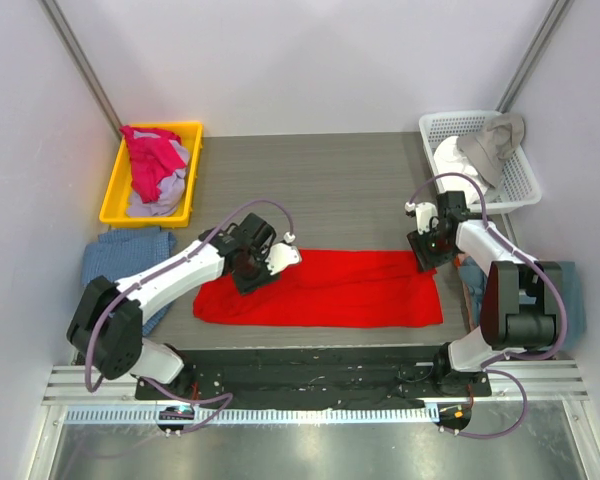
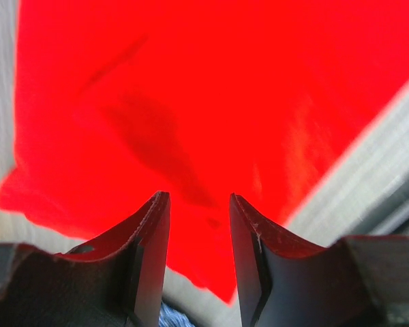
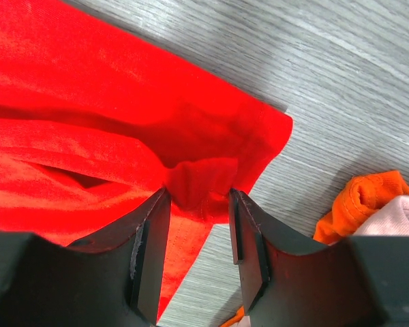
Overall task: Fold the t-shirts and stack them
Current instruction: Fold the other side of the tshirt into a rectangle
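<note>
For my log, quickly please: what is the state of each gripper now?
Left gripper: over the red t-shirt; grip cannot be told.
Right gripper: part open around the red t-shirt's edge.

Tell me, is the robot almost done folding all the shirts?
Not yet. The red shirt lies in a long strip, only part folded. The right gripper is part open at its end; the left gripper is over its other half. Pink shirts wait crumpled in the yellow bin.

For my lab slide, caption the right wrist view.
Right end effector is part open around a bunched edge of the red t-shirt on the grey table, orange cloth nearby.
</note>
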{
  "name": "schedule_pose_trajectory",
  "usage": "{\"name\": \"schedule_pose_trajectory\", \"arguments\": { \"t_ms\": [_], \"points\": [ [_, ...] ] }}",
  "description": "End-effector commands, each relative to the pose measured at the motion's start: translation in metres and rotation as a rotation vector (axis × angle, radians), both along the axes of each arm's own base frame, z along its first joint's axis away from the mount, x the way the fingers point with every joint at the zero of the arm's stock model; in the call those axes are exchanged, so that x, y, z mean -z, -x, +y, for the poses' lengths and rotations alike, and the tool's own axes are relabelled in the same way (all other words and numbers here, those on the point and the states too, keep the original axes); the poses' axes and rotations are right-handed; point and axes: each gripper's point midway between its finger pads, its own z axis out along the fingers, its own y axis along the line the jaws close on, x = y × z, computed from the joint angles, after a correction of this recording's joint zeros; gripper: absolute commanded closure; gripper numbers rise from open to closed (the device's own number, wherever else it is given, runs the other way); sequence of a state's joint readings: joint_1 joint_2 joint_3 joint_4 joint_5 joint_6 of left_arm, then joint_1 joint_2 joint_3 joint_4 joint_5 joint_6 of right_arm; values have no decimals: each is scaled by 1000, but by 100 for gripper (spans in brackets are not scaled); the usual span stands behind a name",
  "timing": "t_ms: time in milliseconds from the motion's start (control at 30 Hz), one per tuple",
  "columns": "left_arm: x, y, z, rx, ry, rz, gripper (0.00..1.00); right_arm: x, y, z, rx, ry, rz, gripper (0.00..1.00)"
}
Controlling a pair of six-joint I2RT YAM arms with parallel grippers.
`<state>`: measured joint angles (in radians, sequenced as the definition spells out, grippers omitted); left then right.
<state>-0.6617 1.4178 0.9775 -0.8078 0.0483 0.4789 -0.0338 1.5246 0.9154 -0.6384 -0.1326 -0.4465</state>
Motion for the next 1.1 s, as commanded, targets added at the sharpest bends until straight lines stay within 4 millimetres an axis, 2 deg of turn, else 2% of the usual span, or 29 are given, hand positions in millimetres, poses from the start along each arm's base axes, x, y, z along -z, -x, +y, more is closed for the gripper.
{"name": "schedule_pose_trajectory", "arguments": {
  "t_ms": [0,300,533,700,833,967,1033,1067],
  "points": [
    [6,-37,-17,35,26,-111,56,-12,1,1,-21,9,-38,53],
    [7,-75,-18,-7,83,-138,56,-4,9,2,-28,6,-20,53],
    [12,-84,-17,-9,85,-112,56,-1,10,3,-29,-1,-16,53],
    [20,-75,-20,1,102,-44,59,0,13,1,-28,10,-14,53],
    [27,-68,-17,0,100,-20,71,0,12,0,-27,13,-19,53],
    [31,-64,-16,-1,102,-11,93,0,12,2,-27,5,-17,53],
    [31,-64,-17,-3,106,-6,100,0,12,2,-27,4,-17,53],
    [32,-62,-17,-2,105,0,100,0,12,2,-28,2,-17,53]
  ]
}}
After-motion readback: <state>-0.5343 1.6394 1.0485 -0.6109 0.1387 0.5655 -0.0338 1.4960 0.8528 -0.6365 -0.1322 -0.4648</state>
